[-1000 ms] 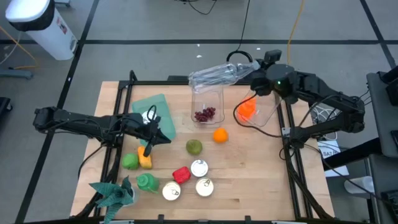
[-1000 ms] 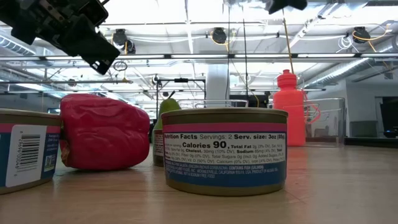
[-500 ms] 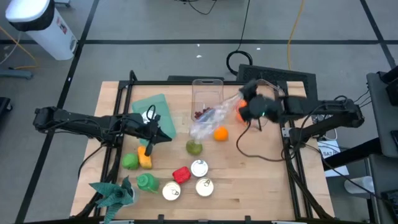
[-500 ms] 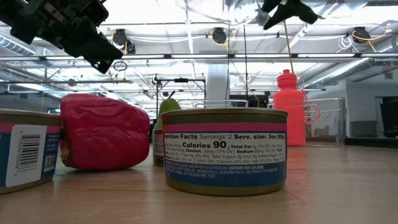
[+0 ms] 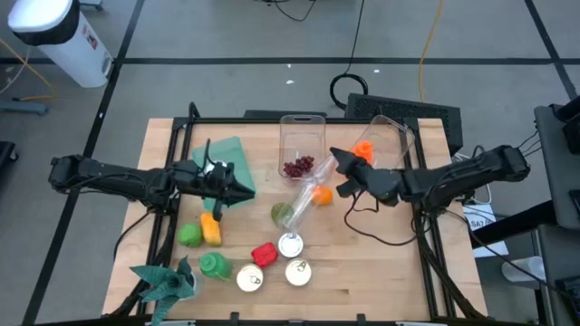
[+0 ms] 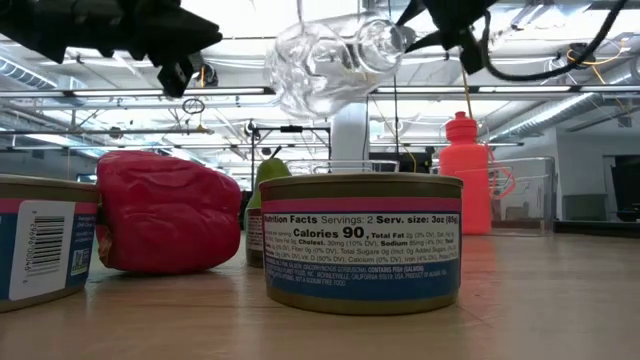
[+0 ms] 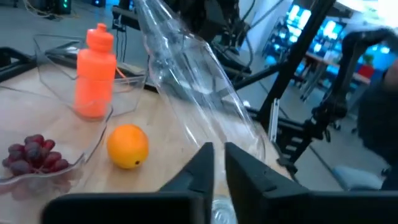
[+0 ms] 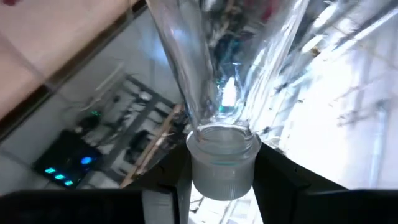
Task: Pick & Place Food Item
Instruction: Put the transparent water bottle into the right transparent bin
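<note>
The right gripper sits right of centre in the high view, its jaws clenched on the neck of a clear plastic bottle. The right wrist view shows this plainly: the bottle's threaded mouth is pinched between the two dark fingers. The bottle hangs in the air, not on the table; in the low view it floats near the top centre of the frame, above the can and the red pepper.

The bottle's long axis runs diagonally in the high view, neck toward the upper right at the gripper, base pointing lower left toward the green pear. It passes just beside the orange. In the low view it lies close to level, tilted slightly.

As for progress, I judge the pick done and the carry under way; the place is still left, and where it is meant to go I cannot tell. The grapes lie in a clear container at upper centre, and an orange bottle stands in a second clear bin to its right.

The left gripper hovers at centre left, over the green cloth, holding nothing. In the left wrist view its jaws stand only a narrow slit apart.
</note>
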Tool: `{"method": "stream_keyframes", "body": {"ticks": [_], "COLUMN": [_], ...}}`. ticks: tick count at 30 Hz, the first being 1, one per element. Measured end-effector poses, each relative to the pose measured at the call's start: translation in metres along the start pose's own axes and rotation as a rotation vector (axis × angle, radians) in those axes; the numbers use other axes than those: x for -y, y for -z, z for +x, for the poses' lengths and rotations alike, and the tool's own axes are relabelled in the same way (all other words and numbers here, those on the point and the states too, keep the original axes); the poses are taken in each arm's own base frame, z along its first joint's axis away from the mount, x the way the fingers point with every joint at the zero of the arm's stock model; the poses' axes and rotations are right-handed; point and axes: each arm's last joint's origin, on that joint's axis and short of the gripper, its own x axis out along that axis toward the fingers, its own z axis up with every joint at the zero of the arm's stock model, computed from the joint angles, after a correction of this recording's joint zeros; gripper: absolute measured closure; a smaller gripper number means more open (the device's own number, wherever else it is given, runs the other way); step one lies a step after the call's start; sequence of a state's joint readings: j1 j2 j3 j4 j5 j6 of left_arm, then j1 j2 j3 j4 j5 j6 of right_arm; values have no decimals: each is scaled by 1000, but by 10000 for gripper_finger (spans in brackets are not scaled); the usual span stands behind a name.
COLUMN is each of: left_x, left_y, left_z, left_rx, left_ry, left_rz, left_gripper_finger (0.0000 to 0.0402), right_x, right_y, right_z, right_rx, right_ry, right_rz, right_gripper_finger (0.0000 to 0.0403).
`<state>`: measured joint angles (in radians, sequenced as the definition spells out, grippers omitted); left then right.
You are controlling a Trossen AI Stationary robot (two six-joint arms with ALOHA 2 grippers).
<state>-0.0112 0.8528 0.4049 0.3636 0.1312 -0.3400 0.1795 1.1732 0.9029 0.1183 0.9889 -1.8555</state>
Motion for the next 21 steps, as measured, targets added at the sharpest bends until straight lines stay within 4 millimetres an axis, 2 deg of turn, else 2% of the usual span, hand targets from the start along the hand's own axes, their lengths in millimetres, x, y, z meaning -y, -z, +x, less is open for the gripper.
{"method": "stream_keyframes", "body": {"ticks": [3,6,10,13,17,21], "left_x": [-1,-4,-8,-16,-24,-34], "left_y": [-1,-4,-25,-42,-73,-93], "left_z": [0,-1,2,10,32,67], "left_rx": [7,12,48,-4,-72,-123], "left_ry": [17,1,5,-35,-49,-3], "left_rz": [-10,-44,-82,-133,-152,-168], "left_gripper_finger": [291,218,119,62,19,6], "right_x": [-3,-5,-6,-6,-5,-6], "right_y": [-2,-6,-10,-12,-11,-9], "right_z": [0,-1,-3,-3,-3,1], "right_rx": [18,49,168,254,310,318], "right_ry": [57,111,231,341,435,459], "right_rz": [31,19,-35,-73,-105,-116], "right_gripper_finger": [282,282,282,282,282,273]}}
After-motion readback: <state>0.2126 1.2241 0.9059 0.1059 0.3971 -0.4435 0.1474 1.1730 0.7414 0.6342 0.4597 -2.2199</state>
